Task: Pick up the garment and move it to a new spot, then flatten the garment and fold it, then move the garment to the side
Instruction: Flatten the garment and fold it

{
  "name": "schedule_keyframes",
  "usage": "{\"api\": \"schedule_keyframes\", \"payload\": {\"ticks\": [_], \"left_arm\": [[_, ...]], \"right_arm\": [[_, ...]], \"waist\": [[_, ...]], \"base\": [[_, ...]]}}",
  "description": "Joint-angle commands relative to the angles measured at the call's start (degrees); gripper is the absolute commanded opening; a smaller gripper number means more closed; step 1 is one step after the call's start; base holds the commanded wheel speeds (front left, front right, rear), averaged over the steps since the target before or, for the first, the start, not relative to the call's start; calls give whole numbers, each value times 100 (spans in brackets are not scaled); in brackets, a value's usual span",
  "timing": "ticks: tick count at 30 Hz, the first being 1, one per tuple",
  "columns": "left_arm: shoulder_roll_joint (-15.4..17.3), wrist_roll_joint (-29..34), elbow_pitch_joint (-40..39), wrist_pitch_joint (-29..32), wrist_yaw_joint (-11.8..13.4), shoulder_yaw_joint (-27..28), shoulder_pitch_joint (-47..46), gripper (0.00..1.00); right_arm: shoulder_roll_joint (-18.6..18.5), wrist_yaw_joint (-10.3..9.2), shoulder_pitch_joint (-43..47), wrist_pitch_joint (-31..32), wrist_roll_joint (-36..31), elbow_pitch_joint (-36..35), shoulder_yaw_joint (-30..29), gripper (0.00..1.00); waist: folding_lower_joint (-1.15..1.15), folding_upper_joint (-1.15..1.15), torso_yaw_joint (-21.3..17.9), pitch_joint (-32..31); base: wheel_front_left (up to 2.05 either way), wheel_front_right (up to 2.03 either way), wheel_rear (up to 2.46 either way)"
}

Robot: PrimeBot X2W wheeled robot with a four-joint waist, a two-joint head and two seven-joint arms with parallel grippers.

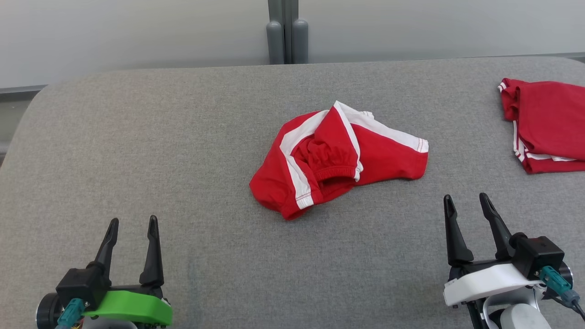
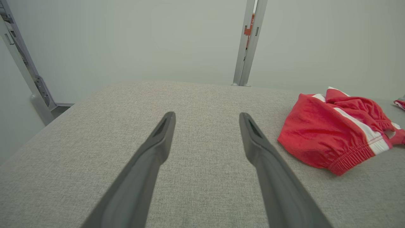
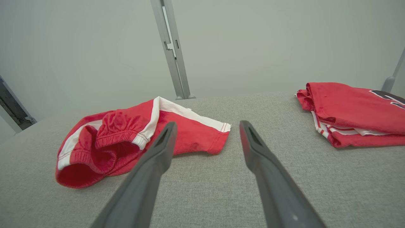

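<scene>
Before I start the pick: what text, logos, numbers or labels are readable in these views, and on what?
Nothing can be read in full.
Dark print on the folded red garment: cut off at the picture's edge, unreadable.
Orange tag on the grey post: too blurred to read.
Crumpled red shorts: white stripes, no lettering showing.

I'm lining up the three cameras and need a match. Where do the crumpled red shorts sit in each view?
Head view: crumpled red shorts at the centre of the picture, mid-table.
Left wrist view: far right, just below mid-height.
Right wrist view: left of centre, just below mid-height.
Shared landmark: the grey upright post behind the table's far edge.
</scene>
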Motion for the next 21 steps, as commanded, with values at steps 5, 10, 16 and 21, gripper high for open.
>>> {"api": "schedule_keyframes", "payload": {"ticks": [5,10,16,21], "left_arm": [[53,18,17,-15,-15,-34,-75,100],[49,32,12,-15,-16,-73,-87,100],[60,76,1,-15,-16,-378,-185,100],[69,93,41,-15,-16,-1036,-385,100]], "right_arm": [[-14,-10,23,-17,11,19,-5,100],[-10,-10,11,-17,20,25,-11,100],[-5,-10,-42,-17,23,20,5,100],[-3,-10,-116,-17,31,13,30,100]], "waist": [[0,0,-3,2],[0,0,-7,20],[0,0,-54,71],[0,0,-151,173]], "base": [[0,0,0],[0,0,0],[0,0,0],[0,0,0]]}}
